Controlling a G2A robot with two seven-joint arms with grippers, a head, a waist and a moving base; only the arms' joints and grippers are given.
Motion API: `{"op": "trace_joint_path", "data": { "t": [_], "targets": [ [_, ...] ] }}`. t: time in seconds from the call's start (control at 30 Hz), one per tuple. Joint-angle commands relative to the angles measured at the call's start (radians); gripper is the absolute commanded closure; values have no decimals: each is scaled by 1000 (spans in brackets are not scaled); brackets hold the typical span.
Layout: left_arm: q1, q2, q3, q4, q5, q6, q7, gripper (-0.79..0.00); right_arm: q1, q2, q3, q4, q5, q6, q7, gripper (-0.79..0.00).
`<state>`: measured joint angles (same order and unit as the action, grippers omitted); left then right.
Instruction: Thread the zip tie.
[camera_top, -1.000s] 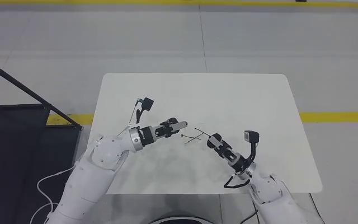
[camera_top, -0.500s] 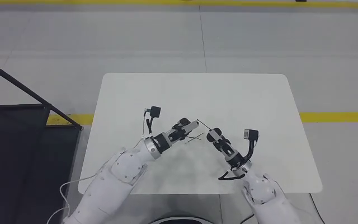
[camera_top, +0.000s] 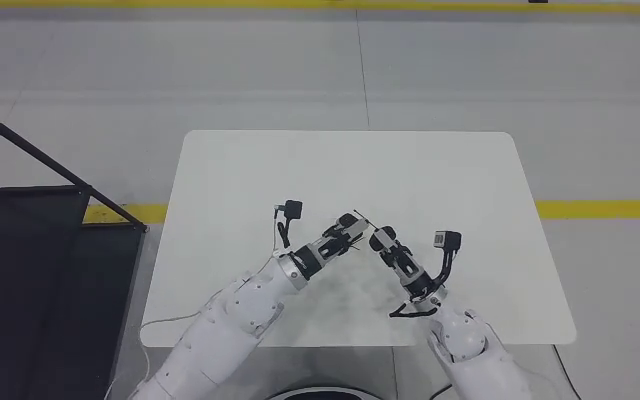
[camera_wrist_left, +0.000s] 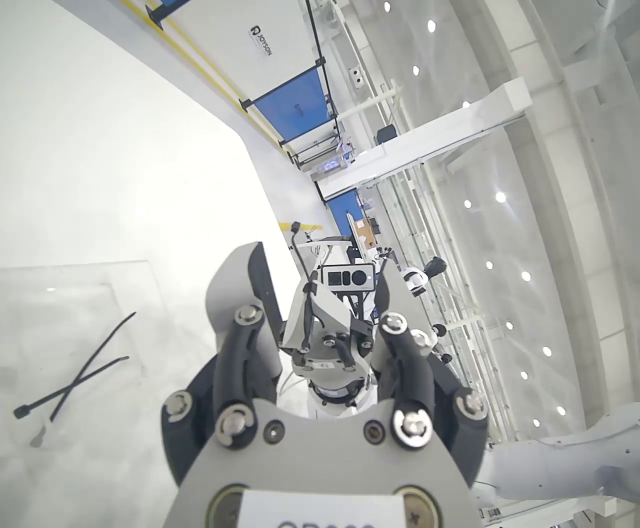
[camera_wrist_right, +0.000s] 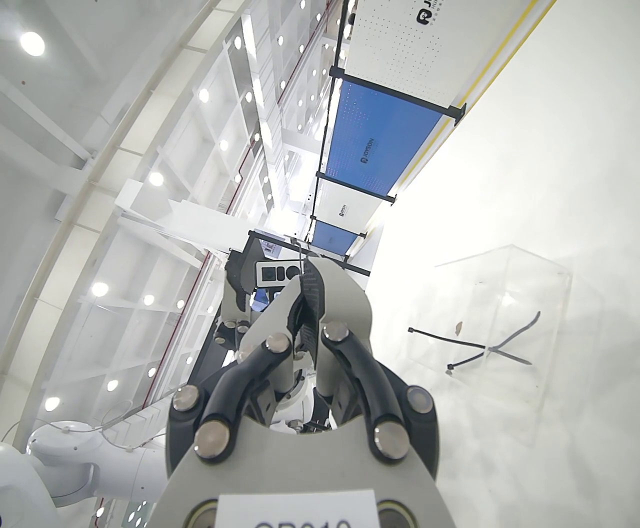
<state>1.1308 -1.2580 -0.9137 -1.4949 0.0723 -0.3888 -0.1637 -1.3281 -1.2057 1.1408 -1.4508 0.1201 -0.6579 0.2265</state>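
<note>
Black zip tie in tight-pinched right pincer

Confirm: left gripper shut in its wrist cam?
No, the left gripper is open, its fingers standing well apart.

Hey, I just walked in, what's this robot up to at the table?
The robot is working on threading a zip tie. Its right gripper is shut on a black zip tie, with a thin end sticking out past the fingertips. The left gripper is open, holds nothing, and faces the right one closely above the white table. Two spare zip ties lie crossed in a clear box on the table. No loop is formed yet.
</note>
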Motion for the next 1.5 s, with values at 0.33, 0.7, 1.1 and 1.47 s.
{"op": "trace_joint_path", "data": {
  "t": [0.33, 0.7, 1.1, 1.47],
  "targets": [
    [-16, -29, 27, 46, 37, -22, 68, -326, -10, -5, 7, -5, -14, -16, 18, 0],
    [-17, -45, 29, 65, 59, -40, 83, -194, -7, -11, 10, 6, -12, -15, 32, 0],
    [-9, -57, 18, 67, 77, -49, 77, 0, -9, -16, 18, 11, -11, -18, 35, 0],
    [-2, -67, 6, 72, 85, -52, 72, -286, -16, -21, 24, 9, -11, -24, 27, 0]
  ]
}}
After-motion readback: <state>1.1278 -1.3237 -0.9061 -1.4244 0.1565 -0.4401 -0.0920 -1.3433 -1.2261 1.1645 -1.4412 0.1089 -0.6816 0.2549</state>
